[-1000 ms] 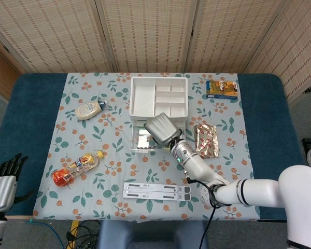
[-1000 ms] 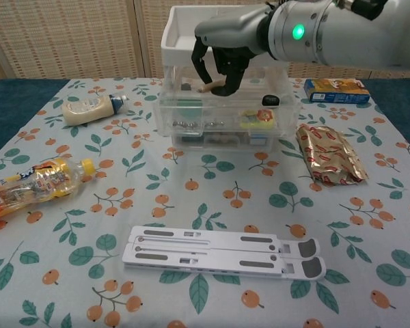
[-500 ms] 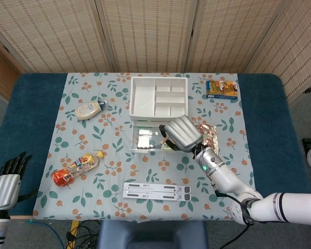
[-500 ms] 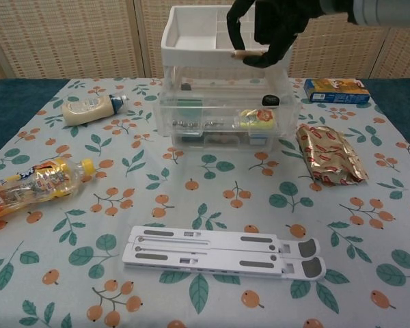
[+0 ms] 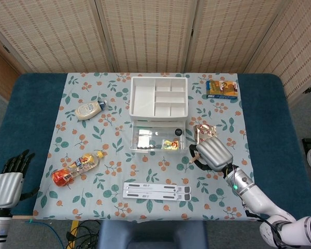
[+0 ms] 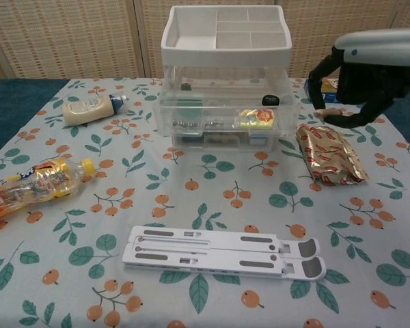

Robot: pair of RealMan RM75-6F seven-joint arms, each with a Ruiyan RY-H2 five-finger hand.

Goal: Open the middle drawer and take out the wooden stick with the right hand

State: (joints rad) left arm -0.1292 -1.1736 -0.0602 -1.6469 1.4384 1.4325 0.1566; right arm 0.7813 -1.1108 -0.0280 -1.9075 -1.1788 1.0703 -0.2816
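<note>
The white drawer unit (image 5: 158,96) (image 6: 224,41) stands at the middle back of the table. Its clear middle drawer (image 5: 156,139) (image 6: 225,117) is pulled out toward me, with small items inside. My right hand (image 5: 213,153) (image 6: 359,87) hangs above the table to the right of the drawer, clear of it. Its fingers are curled around the short wooden stick (image 5: 193,155) (image 6: 326,114), whose pale end pokes out on the left. My left hand (image 5: 8,179) sits at the lower left off the cloth, fingers apart, holding nothing.
A gold foil packet (image 5: 203,132) (image 6: 330,154) lies under my right hand. A blue box (image 5: 221,87) sits at the back right. A white folding stand (image 5: 156,190) (image 6: 222,251) lies in front, an orange drink bottle (image 5: 76,168) (image 6: 34,183) and a mayonnaise bottle (image 5: 89,109) (image 6: 89,108) to the left.
My right hand lifted the wooden stick out of the open drawer and carried it right and toward me, to above the foil packet. The left hand stayed put.
</note>
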